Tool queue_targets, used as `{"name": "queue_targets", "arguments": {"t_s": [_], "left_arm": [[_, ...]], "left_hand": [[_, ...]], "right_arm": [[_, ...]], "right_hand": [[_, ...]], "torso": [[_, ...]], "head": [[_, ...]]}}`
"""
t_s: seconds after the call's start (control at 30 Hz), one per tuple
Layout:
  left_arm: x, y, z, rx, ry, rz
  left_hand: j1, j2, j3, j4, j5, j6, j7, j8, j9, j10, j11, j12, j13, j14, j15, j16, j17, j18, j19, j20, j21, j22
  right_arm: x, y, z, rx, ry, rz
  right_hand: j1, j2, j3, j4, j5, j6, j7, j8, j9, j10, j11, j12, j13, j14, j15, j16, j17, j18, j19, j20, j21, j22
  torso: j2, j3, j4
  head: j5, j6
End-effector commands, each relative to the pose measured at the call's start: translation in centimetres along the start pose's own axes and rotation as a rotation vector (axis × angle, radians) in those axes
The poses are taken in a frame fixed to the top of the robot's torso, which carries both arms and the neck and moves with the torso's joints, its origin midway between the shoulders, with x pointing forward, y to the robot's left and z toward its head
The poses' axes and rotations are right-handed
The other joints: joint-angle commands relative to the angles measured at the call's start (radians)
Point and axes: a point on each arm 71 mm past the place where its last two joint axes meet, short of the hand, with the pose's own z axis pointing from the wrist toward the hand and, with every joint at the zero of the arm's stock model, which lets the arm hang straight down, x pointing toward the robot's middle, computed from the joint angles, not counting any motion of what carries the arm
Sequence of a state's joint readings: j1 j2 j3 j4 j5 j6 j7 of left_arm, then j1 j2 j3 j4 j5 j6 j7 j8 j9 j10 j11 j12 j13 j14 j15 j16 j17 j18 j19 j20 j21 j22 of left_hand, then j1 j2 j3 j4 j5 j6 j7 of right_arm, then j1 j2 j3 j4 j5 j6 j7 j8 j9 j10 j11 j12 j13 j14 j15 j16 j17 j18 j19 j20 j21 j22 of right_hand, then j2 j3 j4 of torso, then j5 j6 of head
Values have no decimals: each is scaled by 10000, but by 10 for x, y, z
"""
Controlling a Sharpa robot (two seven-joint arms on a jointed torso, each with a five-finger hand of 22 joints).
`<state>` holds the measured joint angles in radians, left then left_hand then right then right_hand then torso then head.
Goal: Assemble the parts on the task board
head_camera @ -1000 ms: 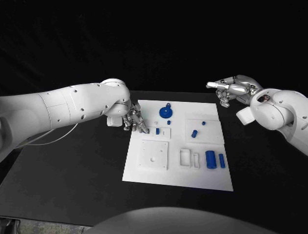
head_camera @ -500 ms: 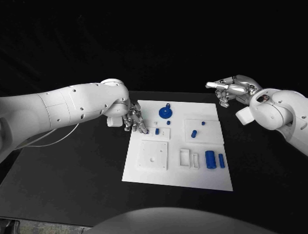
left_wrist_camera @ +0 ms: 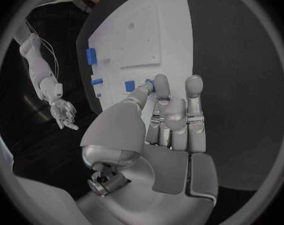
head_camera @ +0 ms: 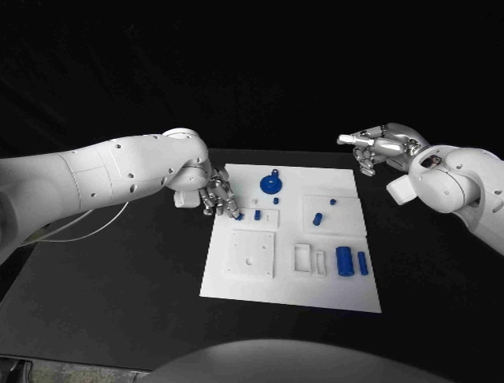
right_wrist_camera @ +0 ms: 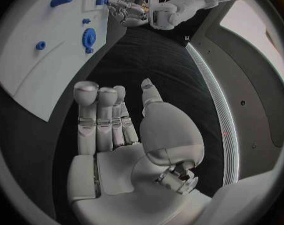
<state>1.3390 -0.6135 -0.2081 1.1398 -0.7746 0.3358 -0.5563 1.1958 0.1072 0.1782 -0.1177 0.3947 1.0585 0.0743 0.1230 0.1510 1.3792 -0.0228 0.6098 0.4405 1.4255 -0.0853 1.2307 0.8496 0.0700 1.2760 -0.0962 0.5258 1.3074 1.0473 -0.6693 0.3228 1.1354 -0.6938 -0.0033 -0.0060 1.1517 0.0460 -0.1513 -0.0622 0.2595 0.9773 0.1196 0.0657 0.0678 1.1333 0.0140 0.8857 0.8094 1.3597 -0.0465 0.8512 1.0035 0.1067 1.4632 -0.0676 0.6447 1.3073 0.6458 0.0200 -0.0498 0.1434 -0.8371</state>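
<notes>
A black table (head_camera: 114, 279) carries the white rectangular task board (head_camera: 321, 287) at its middle. The white left arm (head_camera: 91, 175) reaches in over the table's left part, and the white right arm (head_camera: 470, 191) comes in over its far right corner. On the board's far half sits a round blue disc-shaped part with a small tab (head_camera: 272, 184); on the near right lies a thick blue cylinder (head_camera: 344, 260) with a thinner blue bar (head_camera: 364, 262) just beside it. Smaller blue pieces lie between these: a short peg (head_camera: 317, 217) and a tiny stub (head_camera: 332, 201) on the raised white square at the right, and a small dot (head_camera: 276, 200) near the disc.

The silver left hand (head_camera: 221, 195) hangs over the board's far left edge, fingers pointing down and close together; its fingertips (left_wrist_camera: 159, 83) touch a small blue block (left_wrist_camera: 129, 86) there, though a firm grip cannot be made out. The silver right hand (head_camera: 373, 148) is raised beyond the board's far right corner, well apart from it, fingers (right_wrist_camera: 98, 115) partly bent and side by side, holding nothing.
</notes>
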Motion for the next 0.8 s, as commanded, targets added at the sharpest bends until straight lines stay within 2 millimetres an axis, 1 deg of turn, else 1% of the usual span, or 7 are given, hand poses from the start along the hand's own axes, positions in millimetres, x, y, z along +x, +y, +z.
{"name": "queue_targets", "arguments": {"t_s": [0.03,0.2,0.33,0.4,0.43,0.47,0.8], "left_arm": [[5,0,3,179,110,-292],[4,4,3,251,62,-711],[2,6,2,359,55,-1124],[2,8,2,447,57,-1420],[1,8,1,481,59,-1543],[1,9,1,512,68,-1663],[2,13,0,712,408,-2641]], "left_hand": [[31,192,595,-627,125,182,-21,104,77,-11,-55,-15,-16,-12,36,53,15,98,-40,53,37,195],[2,198,642,-824,195,359,-129,409,567,87,-101,-68,-71,19,5,92,79,84,-45,27,95,191],[-13,179,655,-939,219,376,-196,675,1255,184,-126,-119,-114,47,-16,114,128,49,-41,-2,122,184],[-12,157,734,-1022,241,342,-245,793,1814,267,-130,-147,-133,73,-21,140,184,18,-41,-16,141,185],[-19,160,742,-1022,245,340,-247,795,1855,274,-132,-146,-132,77,-17,143,187,15,-43,-17,143,186],[-63,150,817,-1044,259,312,-247,753,2306,281,-138,-161,-127,80,-21,141,202,9,-47,-22,159,182],[-92,110,883,-1057,302,405,-283,687,2620,285,-148,-169,-119,83,-29,133,207,3,-55,-30,169,182]], "right_arm": [[2,0,0,-61,176,-47],[2,0,0,-54,178,-44],[2,-1,0,-44,186,-38],[2,-1,0,-36,189,-36],[2,-1,0,-34,189,-35],[2,-1,0,-33,189,-34],[2,-1,-1,-79,97,-121]], "right_hand": [[11,92,-5,-36,54,28,1,-23,-11,43,18,-49,0,15,-54,-8,6,104,471,-32,12,748],[11,92,-5,-36,54,28,1,-23,-11,43,18,-49,0,15,-54,-8,6,104,471,-32,12,748],[11,92,-5,-36,54,28,1,-23,-11,43,18,-49,0,15,-54,-8,6,104,471,-32,12,748],[11,92,-5,-36,54,28,1,-23,-11,43,18,-49,0,15,-54,-8,6,104,471,-32,12,748],[11,92,-5,-36,54,28,1,-23,-11,43,18,-49,0,15,-54,-8,6,104,471,-32,12,748],[11,92,-5,-36,54,28,1,-23,-11,43,18,-49,0,15,-54,-8,6,104,471,-32,12,748],[50,97,5,-67,70,40,-3,-23,-11,51,13,-54,2,19,-61,-7,8,98,474,-40,39,752]], "torso": [[3,-8,5],[5,-12,7],[7,-8,8],[5,-8,12],[4,-8,10],[4,-8,10],[2,-3,7]], "head": [[-2,14],[-9,18],[5,24],[3,25],[4,26],[7,32],[10,52]]}}
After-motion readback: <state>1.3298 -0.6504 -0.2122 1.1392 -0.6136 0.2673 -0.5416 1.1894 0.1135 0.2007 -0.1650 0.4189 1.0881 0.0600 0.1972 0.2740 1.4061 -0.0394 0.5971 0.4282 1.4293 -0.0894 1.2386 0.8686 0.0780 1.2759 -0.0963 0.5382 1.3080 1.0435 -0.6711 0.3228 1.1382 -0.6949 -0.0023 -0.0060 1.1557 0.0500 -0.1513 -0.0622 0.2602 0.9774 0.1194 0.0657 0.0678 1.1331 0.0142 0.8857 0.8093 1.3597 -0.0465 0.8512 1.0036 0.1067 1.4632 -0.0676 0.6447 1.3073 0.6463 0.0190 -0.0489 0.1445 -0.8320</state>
